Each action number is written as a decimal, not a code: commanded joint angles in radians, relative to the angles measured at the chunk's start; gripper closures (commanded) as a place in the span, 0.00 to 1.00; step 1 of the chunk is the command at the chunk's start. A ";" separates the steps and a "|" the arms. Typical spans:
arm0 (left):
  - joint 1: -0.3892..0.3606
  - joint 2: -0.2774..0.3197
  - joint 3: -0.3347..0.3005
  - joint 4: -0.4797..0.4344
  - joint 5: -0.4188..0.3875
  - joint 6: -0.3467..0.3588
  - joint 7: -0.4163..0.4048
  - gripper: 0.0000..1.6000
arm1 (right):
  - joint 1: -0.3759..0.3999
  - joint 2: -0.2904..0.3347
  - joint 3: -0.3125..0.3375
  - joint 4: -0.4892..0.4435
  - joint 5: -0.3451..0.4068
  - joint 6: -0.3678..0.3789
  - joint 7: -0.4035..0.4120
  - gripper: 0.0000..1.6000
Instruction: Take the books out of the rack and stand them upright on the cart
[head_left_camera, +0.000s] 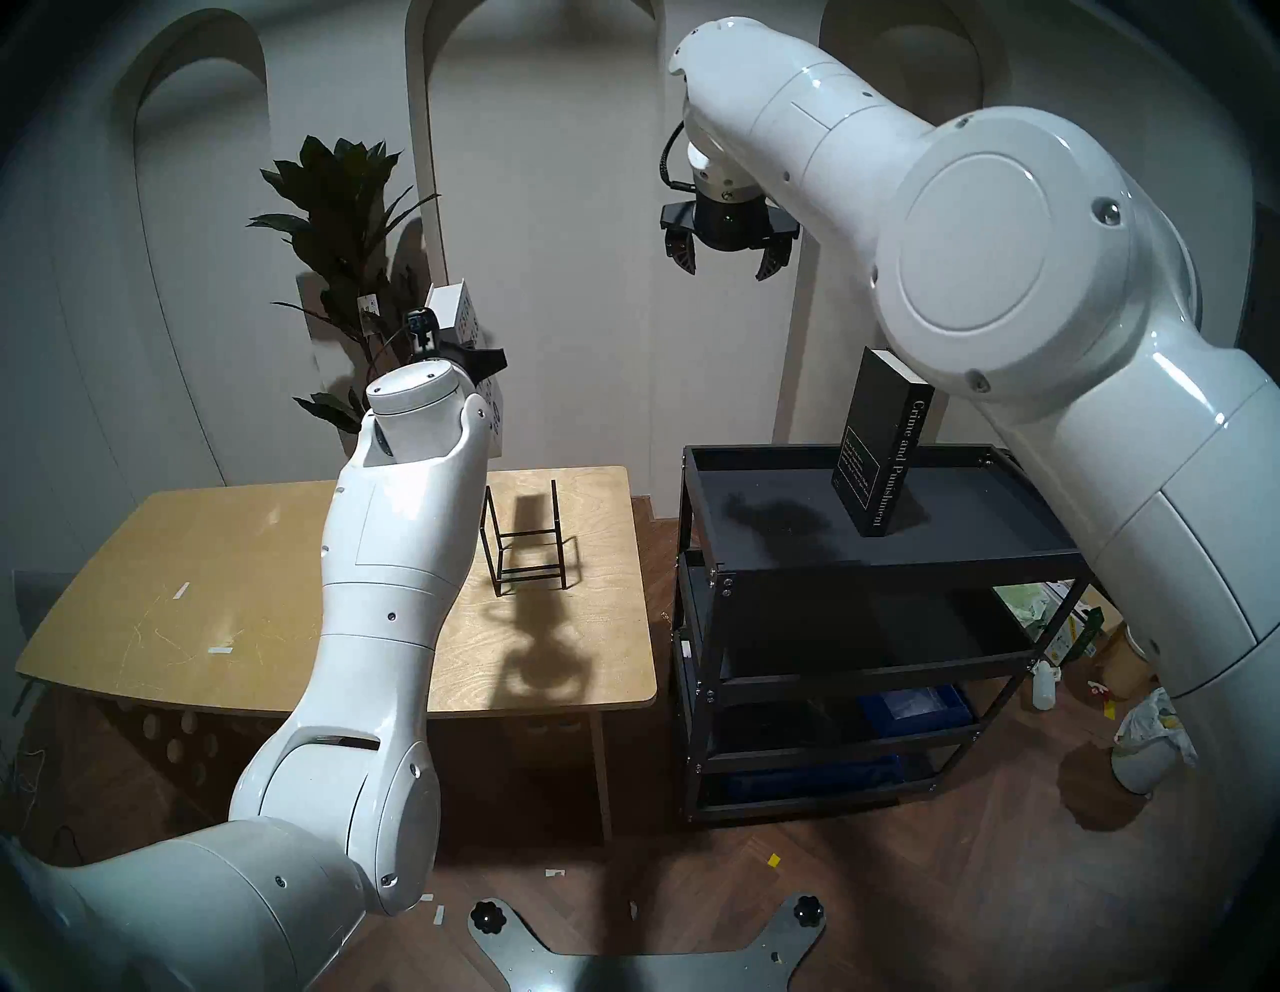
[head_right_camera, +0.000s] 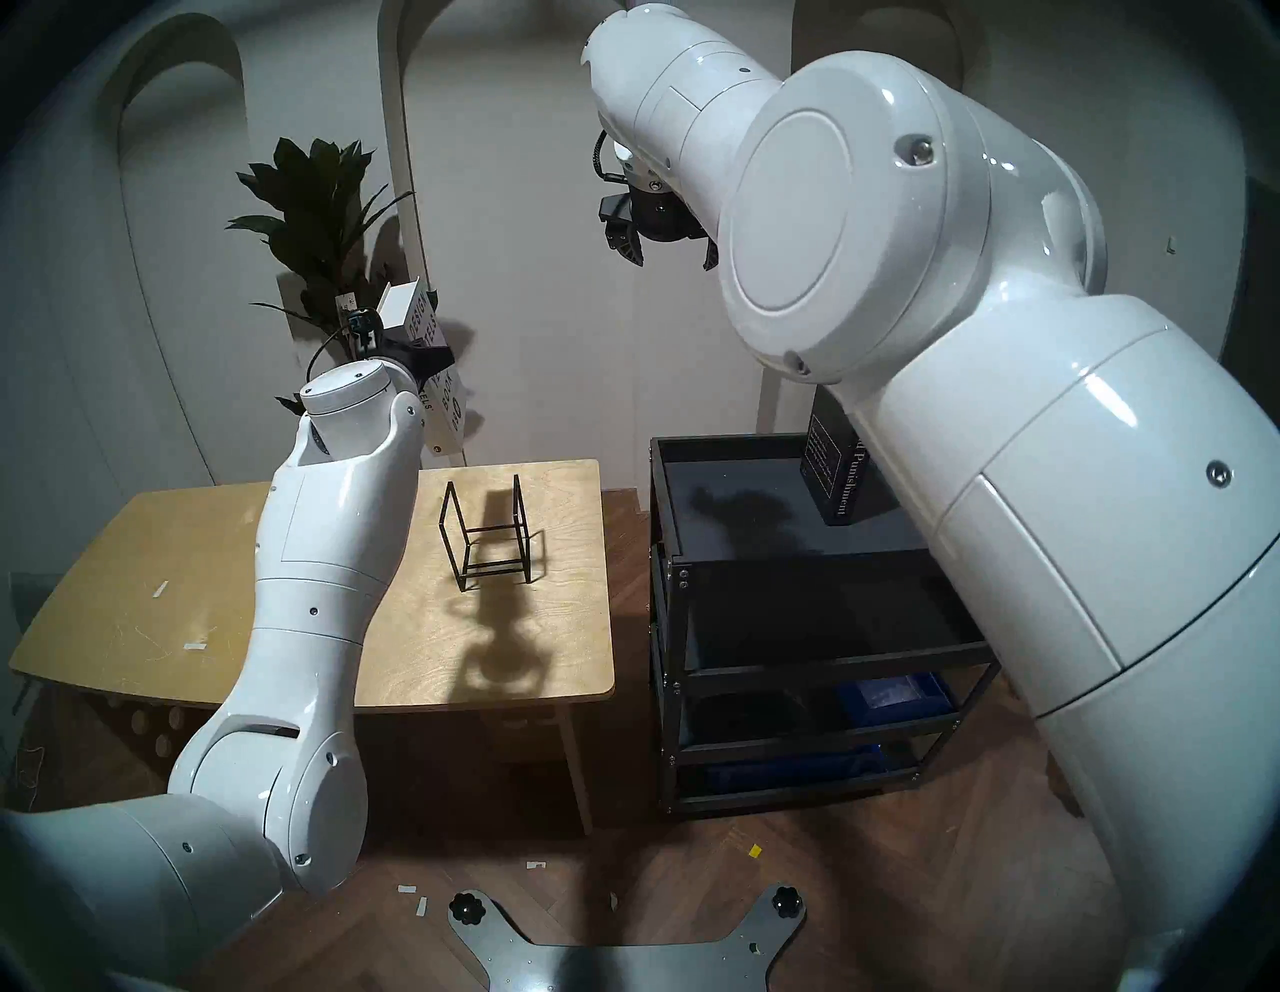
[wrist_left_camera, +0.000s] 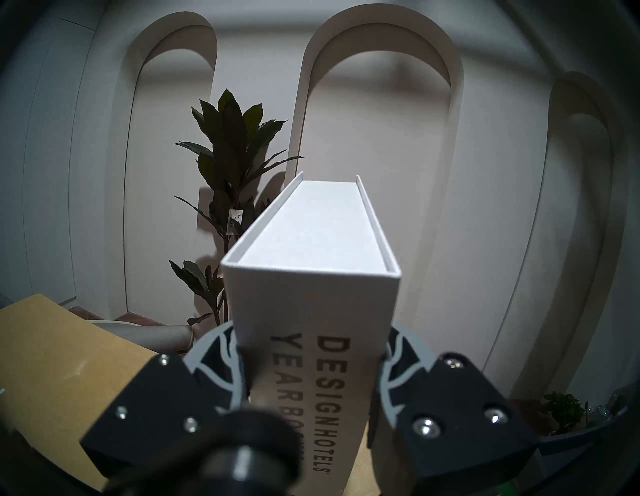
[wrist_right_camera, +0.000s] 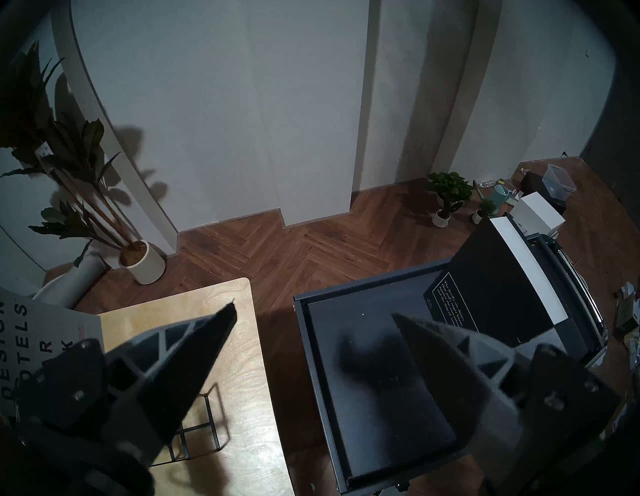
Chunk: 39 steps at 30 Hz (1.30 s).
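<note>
My left gripper (wrist_left_camera: 311, 360) is shut on the white "DESIGNHOTELS YEARBOOK" book (wrist_left_camera: 311, 249) and holds it in the air above the far edge of the wooden table, spine toward the wrist camera; the book also shows in the head views (head_left_camera: 457, 312) (head_right_camera: 422, 325). The black wire rack (head_left_camera: 526, 544) (head_right_camera: 488, 537) stands with no books in it on the table. The dark "Crime and Punishment" book (head_left_camera: 883, 450) (wrist_right_camera: 498, 280) stands upright on the black cart's top tray (head_left_camera: 776, 547). My right gripper (head_left_camera: 727, 260) (wrist_right_camera: 311, 311) is open and holds nothing, high above the gap between table and cart.
The light wooden table (head_left_camera: 208, 589) stands left of the cart (head_right_camera: 796, 623). A tall potted plant (head_left_camera: 339, 228) stands behind the table by the arched wall. Small potted plants (wrist_right_camera: 446, 194), boxes and a bin (head_left_camera: 1143, 748) lie on the floor to the right.
</note>
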 joint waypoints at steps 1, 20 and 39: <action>-0.044 0.000 0.006 -0.013 -0.001 -0.013 -0.014 1.00 | -0.059 0.032 -0.003 -0.015 -0.005 -0.002 -0.010 0.00; -0.067 0.001 0.036 0.004 -0.002 -0.020 -0.055 1.00 | -0.190 0.068 0.000 -0.015 -0.009 -0.002 -0.001 0.00; -0.099 0.020 0.048 0.046 -0.001 -0.034 -0.099 1.00 | -0.184 -0.013 -0.026 -0.015 -0.024 -0.002 0.048 0.00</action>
